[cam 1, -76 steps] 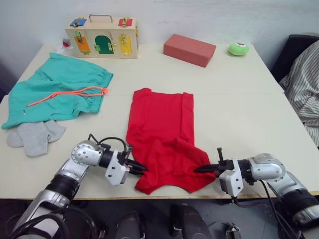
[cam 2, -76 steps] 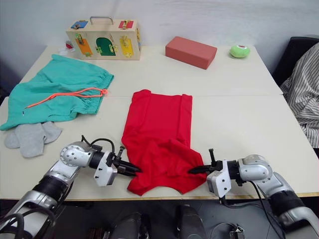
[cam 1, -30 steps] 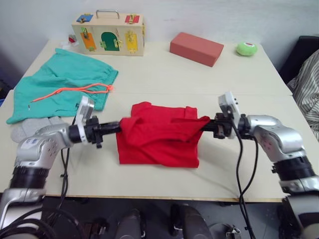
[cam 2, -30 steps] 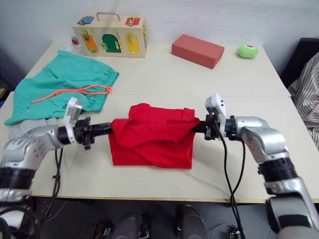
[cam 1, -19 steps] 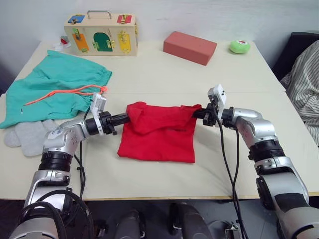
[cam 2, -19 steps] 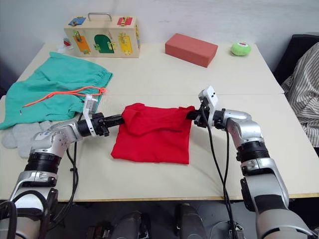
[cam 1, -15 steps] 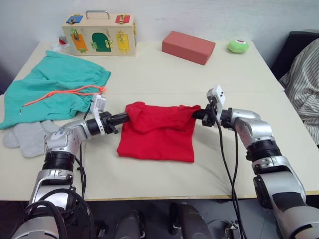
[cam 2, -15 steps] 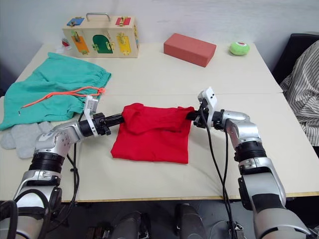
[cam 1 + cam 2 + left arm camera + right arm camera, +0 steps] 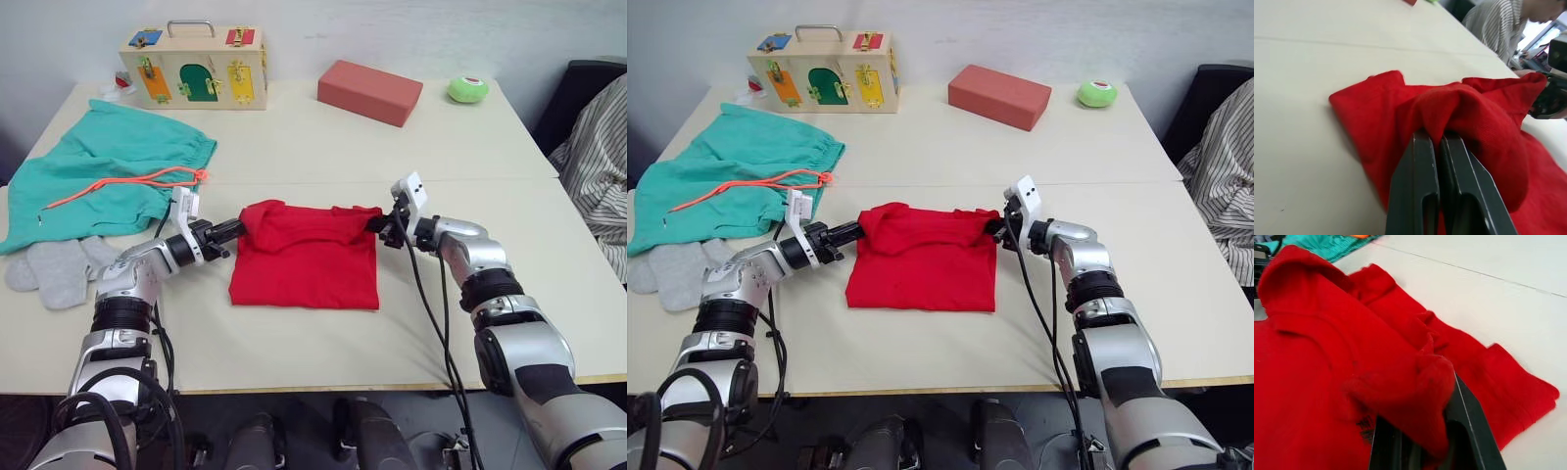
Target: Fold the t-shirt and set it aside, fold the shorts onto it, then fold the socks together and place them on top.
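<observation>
Pale and cream-coloured, the desk (image 9: 294,147) runs up to a light wall, with a seam crossing it from side to side.

At the far left the socks (image 9: 59,269) lie flat near the front edge, their upper edge touching the hem of the shorts (image 9: 108,171), which are spread behind them with the coral drawstring (image 9: 122,183) trailing over the cloth. Behind the shorts, by the wall, a wooden latch box (image 9: 194,67) stands upright.

Next comes the left tool (image 9: 235,228), its fingers (image 9: 1422,196) pressed together on a bunched fold at the left far corner of the t-shirt (image 9: 306,259). The t-shirt lies mid-desk, folded over into a rough rectangle, its near edge flat on the surface and its far edge raised a little between the two tools.

At the right far corner the right tool (image 9: 377,223) is closed on a bunched wad of the same red cloth, which wraps over its fingers (image 9: 1469,440).

Further back and to the right, a red-brown block (image 9: 369,93) lies near the wall, and a small green round object (image 9: 467,90) sits beyond it. A striped cloth (image 9: 598,157) hangs past the right edge.
</observation>
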You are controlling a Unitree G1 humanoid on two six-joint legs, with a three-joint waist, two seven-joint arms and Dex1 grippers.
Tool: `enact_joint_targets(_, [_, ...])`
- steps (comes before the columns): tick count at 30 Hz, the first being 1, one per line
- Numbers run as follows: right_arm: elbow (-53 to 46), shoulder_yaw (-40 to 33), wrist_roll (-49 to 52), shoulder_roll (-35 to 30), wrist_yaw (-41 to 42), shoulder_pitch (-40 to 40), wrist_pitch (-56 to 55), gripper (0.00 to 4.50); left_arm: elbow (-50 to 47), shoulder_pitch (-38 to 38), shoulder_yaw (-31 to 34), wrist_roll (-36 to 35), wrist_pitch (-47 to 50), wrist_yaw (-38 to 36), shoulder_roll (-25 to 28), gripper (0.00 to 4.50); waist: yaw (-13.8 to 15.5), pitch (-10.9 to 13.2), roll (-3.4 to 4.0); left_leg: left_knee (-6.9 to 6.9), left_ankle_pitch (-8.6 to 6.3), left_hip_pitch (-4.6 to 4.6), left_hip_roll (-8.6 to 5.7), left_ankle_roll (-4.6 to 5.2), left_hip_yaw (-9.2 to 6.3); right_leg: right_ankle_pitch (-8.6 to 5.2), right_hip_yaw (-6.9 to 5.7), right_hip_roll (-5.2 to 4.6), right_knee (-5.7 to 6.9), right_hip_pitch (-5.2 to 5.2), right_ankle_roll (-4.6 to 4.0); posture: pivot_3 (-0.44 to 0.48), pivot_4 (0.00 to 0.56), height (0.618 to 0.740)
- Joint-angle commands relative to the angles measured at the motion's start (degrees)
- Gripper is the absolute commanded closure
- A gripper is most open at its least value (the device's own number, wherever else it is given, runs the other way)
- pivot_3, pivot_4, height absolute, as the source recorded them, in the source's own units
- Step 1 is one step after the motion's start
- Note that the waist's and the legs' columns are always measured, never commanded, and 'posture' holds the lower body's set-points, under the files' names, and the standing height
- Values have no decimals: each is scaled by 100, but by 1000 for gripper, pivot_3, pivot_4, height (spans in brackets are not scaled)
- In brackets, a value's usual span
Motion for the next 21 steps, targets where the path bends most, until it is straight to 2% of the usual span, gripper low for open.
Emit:
enact_joint_targets(1, [207,-301,16,36,-182,-255,5,4258,264,-175,102,117,-219,42,-34,4490,-19,0,0,0,0,0,0,0,2,0,3,0,3,-2,0,0,150,740])
enact_joint_targets(5, [280,-320,-190,41,-518,-296,-149,3185,584,-320,198,281,-662,315,-78,3513,-82,0,0,-1,0,-6,2,-1,3,0,5,1,4,-9,0,0,150,740])
enact_joint_targets(8, [350,-443,-326,-5,-1083,-304,-601,2025,731,-386,360,313,-1045,512,-60,2503,-107,0,0,-1,1,-7,2,-3,3,0,4,0,6,-11,-1,0,150,740])
enact_joint_targets(9, [374,-502,-329,-20,-1211,-313,-704,1792,755,-396,406,315,-1130,565,-52,2281,-114,0,0,-1,1,-8,2,-3,3,0,6,0,6,-13,-1,0,150,740])
enact_joint_targets(14, [293,-1009,-112,-120,-1482,-299,-1019,39,667,-327,670,478,-2056,1232,-21,695,-113,0,0,-1,2,-12,3,-4,3,0,6,-1,6,-16,-1,0,150,740])
enact_joint_targets(16, [-40,-1133,21,-151,-1196,-140,-1061,0,441,-194,663,494,-2242,1097,24,62,-113,0,0,-1,2,-12,3,-3,3,0,6,-1,6,-16,-1,0,150,740])
enact_joint_targets(19, [-1776,-930,418,-358,109,720,-767,0,-831,538,471,466,-2763,176,277,24,-114,0,0,-9,1,-15,4,-6,3,0,7,3,1,-18,-1,0,150,740])
enact_joint_targets(21, [-2884,-671,516,-556,605,1305,-567,0,-1653,1034,373,412,-2894,-307,494,24,-107,0,1,-11,-1,-24,7,-9,0,-1,4,8,-6,-25,-1,0,150,740])
